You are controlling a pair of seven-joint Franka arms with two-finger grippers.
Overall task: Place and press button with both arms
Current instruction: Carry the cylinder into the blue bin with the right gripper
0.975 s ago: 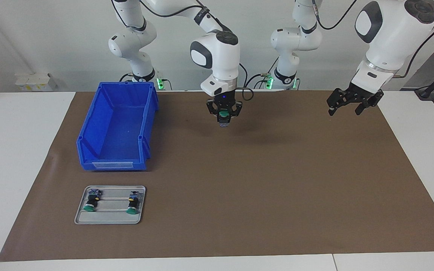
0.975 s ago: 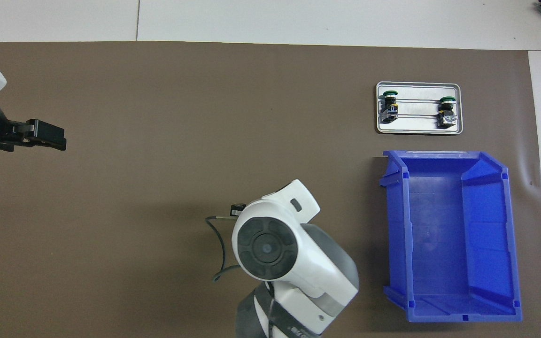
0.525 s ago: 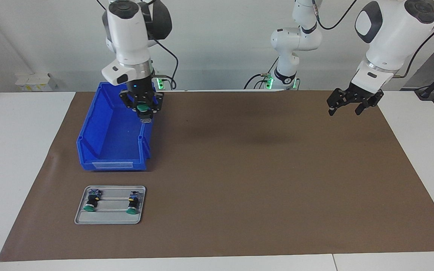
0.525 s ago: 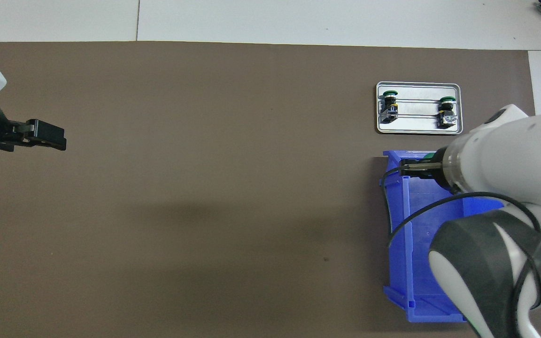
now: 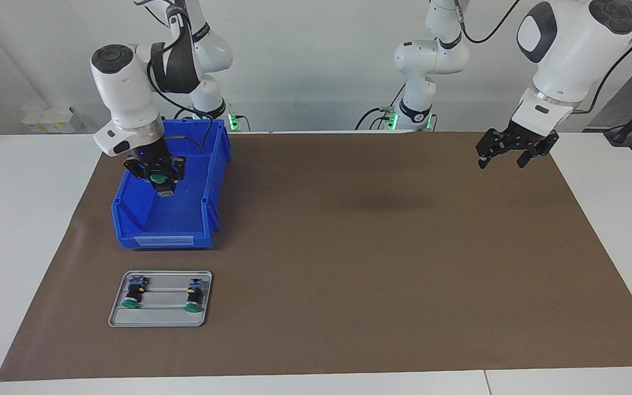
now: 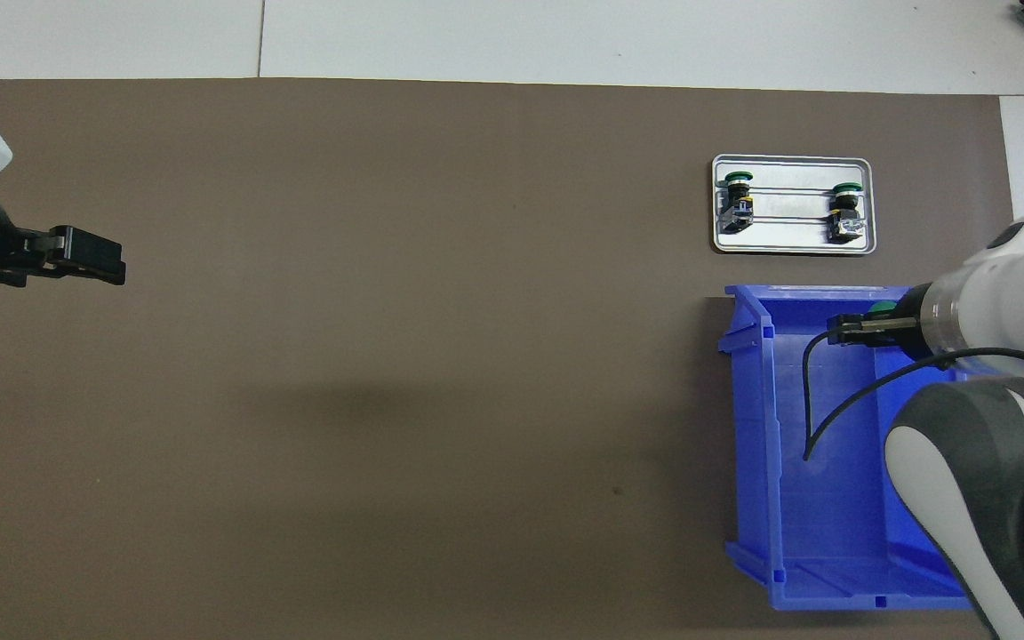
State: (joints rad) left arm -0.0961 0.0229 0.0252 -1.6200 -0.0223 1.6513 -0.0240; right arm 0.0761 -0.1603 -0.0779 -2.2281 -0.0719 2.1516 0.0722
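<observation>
My right gripper (image 5: 158,182) is shut on a green-capped button (image 5: 157,178) and holds it over the inside of the blue bin (image 5: 167,240). In the overhead view the right gripper (image 6: 868,324) and the button's green cap (image 6: 881,308) show over the bin's (image 6: 750,427) end farther from the robots. Two more buttons (image 5: 131,296) (image 5: 192,300) lie on their sides on a small grey tray (image 5: 159,319), farther from the robots than the bin. My left gripper (image 5: 501,161) is open and empty, and waits raised over the mat at the left arm's end.
A brown mat (image 5: 382,263) covers most of the white table. The tray (image 6: 792,245) with the two buttons (image 6: 737,200) (image 6: 845,212) sits beside the bin's front lip. The left gripper (image 6: 99,260) also shows in the overhead view.
My right arm swung from over the middle of the mat toward the right arm's end, carrying the button, and now holds it higher, over the bin. The left arm has not moved.
</observation>
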